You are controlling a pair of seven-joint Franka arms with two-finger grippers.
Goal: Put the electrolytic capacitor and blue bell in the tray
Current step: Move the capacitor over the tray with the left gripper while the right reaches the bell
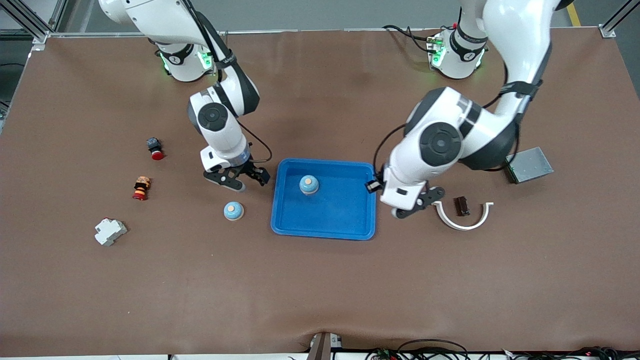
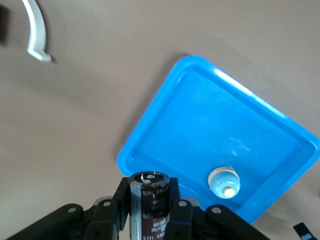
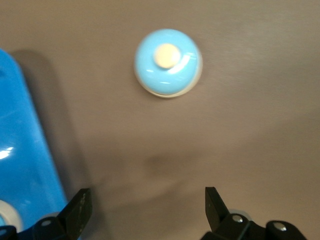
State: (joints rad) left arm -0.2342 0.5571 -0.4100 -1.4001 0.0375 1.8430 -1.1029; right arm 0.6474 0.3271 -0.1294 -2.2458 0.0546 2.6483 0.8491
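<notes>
While the left gripper [image 2: 150,210] is clamped on a dark capacitor [image 2: 149,202], held level over the table beside the tray [image 1: 350,220], the right gripper [image 1: 239,179] hangs with fingers spread wide and empty above bare table by a blue bell [image 1: 233,210]. A second bell [image 1: 309,184] sits in the tray. The left wrist view shows the capacitor; in the front view it is a small dark piece at the left gripper's fingertips.
</notes>
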